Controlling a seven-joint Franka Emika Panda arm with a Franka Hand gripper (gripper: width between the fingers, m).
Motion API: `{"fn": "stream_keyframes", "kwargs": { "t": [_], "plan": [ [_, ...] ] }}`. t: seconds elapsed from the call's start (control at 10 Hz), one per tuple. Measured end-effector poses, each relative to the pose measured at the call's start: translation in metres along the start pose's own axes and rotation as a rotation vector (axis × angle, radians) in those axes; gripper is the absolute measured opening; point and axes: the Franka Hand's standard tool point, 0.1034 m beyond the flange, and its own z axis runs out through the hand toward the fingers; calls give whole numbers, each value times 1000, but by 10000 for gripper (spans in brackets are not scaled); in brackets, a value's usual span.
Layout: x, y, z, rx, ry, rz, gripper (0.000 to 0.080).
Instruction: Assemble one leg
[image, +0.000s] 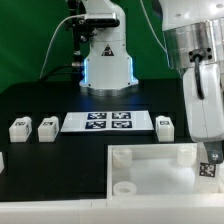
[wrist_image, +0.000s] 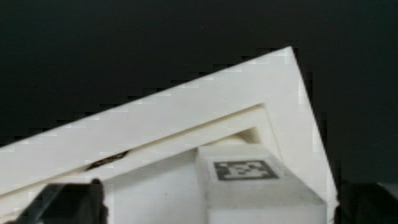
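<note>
Exterior view, scanned from the frame's left to its right. Two small white plastic leg blocks with black-and-white tags, (image: 19, 128) and (image: 47, 127), stand side by side at mid-left on the black table (image: 40, 170). Next comes the marker board (image: 108, 122), a thin flat white strip at frame centre. A third look-alike block (image: 164, 125) stands just beside the board's right end. The large white square tray with round corner sockets (image: 150, 155) fills the lower centre and right. At the far right the white arm comes down, and the leg (image: 209, 168), a small white tagged block, sits at its lower end over the tray's right edge.

Wrist view: the tray's corner shows as a pale wedge, and the leg (wrist_image: 246, 168) with its tag lies at lower centre. Dark finger shapes appear in the lower left and lower right corners of the frame.

Jaws: the leg lies between them, apparently gripped; contact itself is not resolved, so I cannot tell.

Risks, as judgement: the leg may be off-centre from the socket, so lowering could catch it on the tray wall and tilt it. A loose grip would let it twist in the jaws.
</note>
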Motion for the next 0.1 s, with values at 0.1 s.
{"fn": "stream_keyframes", "kwargs": {
  "t": [0.1],
  "plan": [
    [0, 0, 0, 0, 0, -1, 649]
  ]
}}
